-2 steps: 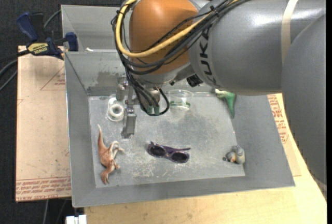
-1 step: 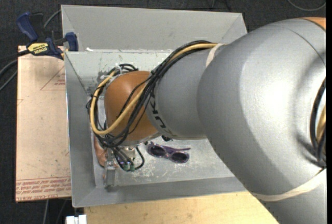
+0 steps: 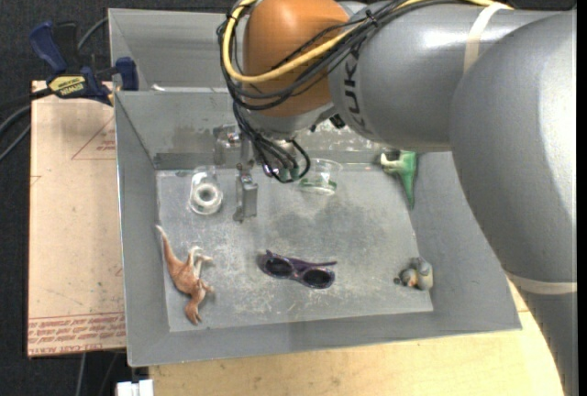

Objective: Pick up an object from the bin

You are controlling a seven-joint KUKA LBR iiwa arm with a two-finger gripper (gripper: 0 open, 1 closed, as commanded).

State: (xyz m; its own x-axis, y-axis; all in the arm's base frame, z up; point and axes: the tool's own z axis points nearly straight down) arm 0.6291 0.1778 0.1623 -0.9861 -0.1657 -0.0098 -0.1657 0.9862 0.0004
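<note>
- The gripper (image 3: 244, 198) is hanging low over the floor of the bin (image 3: 138, 229), toward its back left corner; I cannot tell whether it is spread or pressed together.
- A white ring (image 3: 205, 197) is lying just beside it, on the side of the left wall.
- A clear plastic piece (image 3: 319, 180) is sitting near it on the other side.
- An orange toy dinosaur (image 3: 188, 276) is lying by the front left corner.
- Purple sunglasses (image 3: 298, 269) are resting near the front edge.
- A small grey figure (image 3: 416, 275) is sitting at the front right corner.
- A green thing (image 3: 404, 170) is lying by the right wall.
- The arm (image 3: 440, 82) is showing black lettering, of which "UK" is readable.
</note>
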